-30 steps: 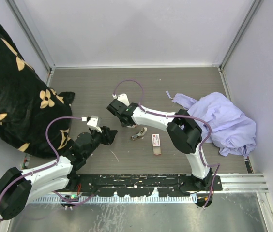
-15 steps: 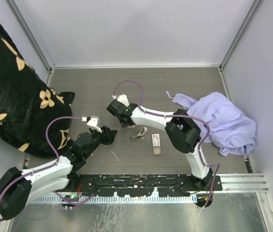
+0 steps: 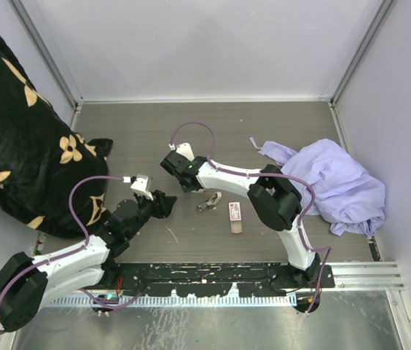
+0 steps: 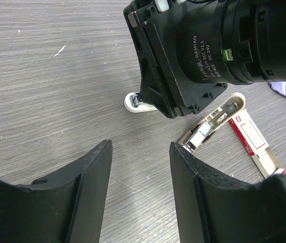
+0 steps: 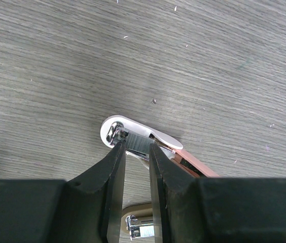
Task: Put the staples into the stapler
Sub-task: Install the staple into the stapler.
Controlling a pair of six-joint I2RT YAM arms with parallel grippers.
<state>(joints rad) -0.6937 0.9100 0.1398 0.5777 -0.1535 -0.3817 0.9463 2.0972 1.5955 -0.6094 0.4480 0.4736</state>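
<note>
The right gripper [image 5: 137, 147] is pinching a grey metal strip [image 5: 138, 140] at the white tip of the open stapler [image 5: 159, 137], the left gripper [image 4: 139, 187] is hovering half open and empty nearby, and the red-and-white staples box [image 3: 235, 212] is lying just beside the stapler, tan tray protruding.

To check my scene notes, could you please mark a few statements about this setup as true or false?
1. The left end effector holds the staples box. False: it is open and empty, and the box lies on the table.
2. The right end effector pinches a grey metal strip. True.
3. A purple cloth lies on the table's right side. True.
4. The stapler rests on the cloth. False: it lies on bare table next to the box.
</note>
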